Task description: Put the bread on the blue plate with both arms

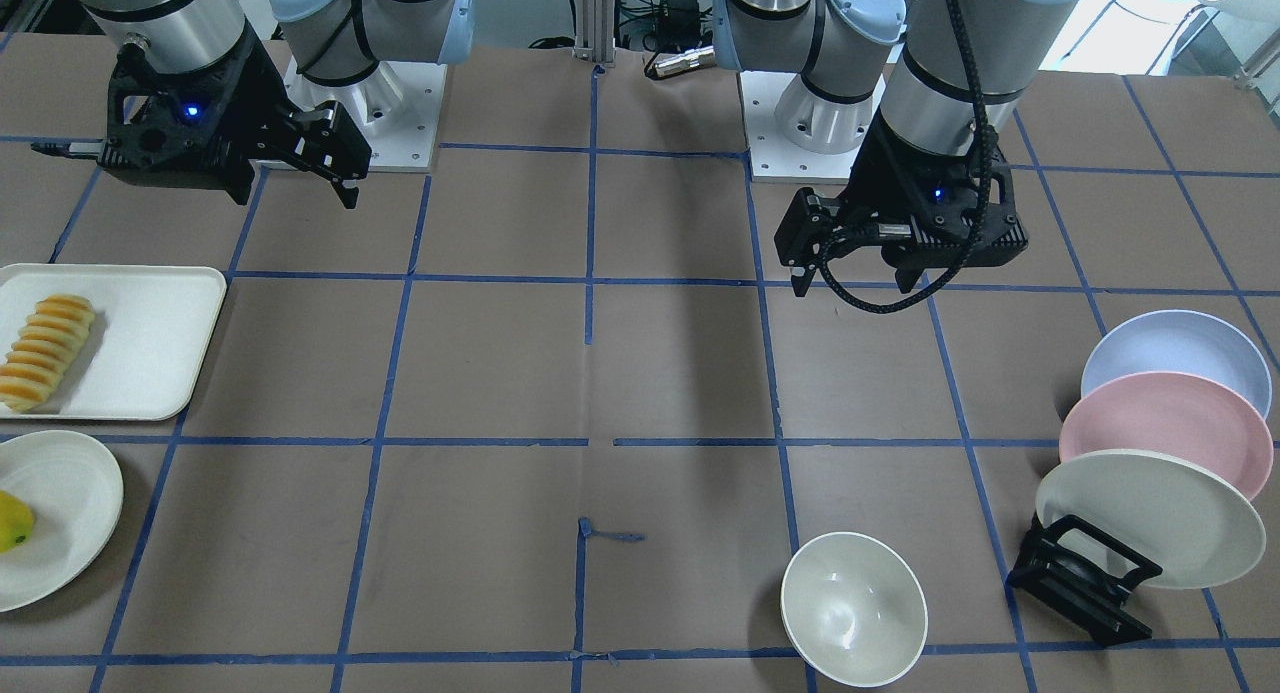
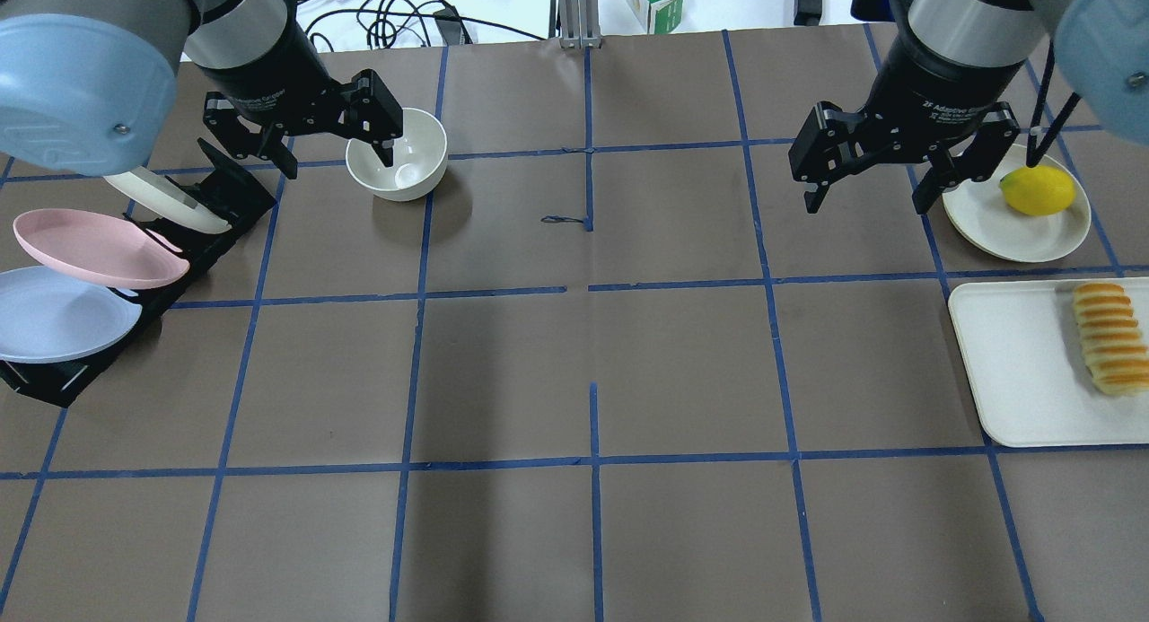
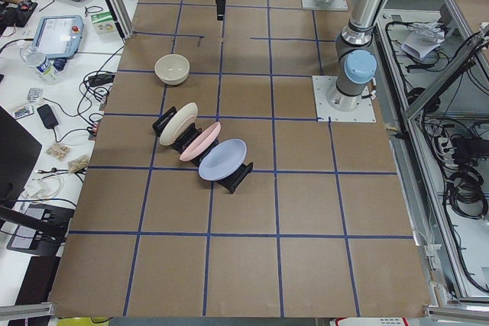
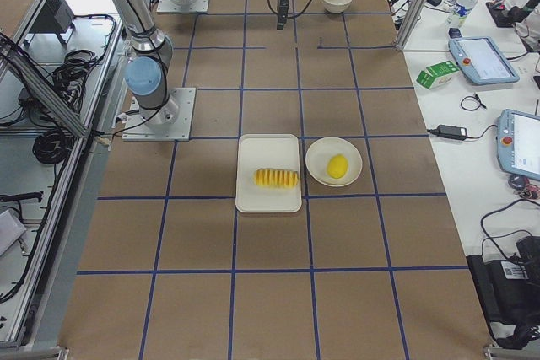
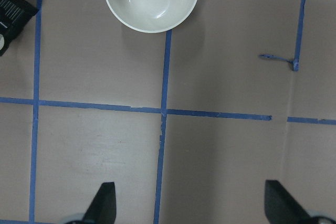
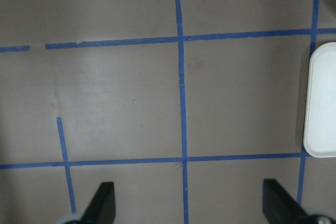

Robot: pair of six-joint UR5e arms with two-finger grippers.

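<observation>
Bread (image 2: 1106, 337) lies flat on the white tray (image 2: 1005, 371), out on the robot's right side of the table, long side running along the tray's outer edge. Nothing is touching it. Just beyond the tray, a yellow fruit (image 2: 1038, 191) sits on a small cream plate (image 2: 996, 232).

Over on the far left, the blue plate (image 2: 54, 317) leans tilted in a black rack (image 2: 54, 380). It has the slot nearest the robot, with a pink plate (image 2: 90, 245) next and a cream one (image 2: 166, 205) after that.

The right gripper (image 2: 865, 205) hangs above bare table, fingers spread wide, holding nothing, and the tray's edge just shows in its wrist camera. The left gripper (image 2: 337, 158) hovers near a white bowl (image 2: 397, 169), fingers also wide apart and empty. Bread and blue plate are well apart, at opposite ends of the table.
</observation>
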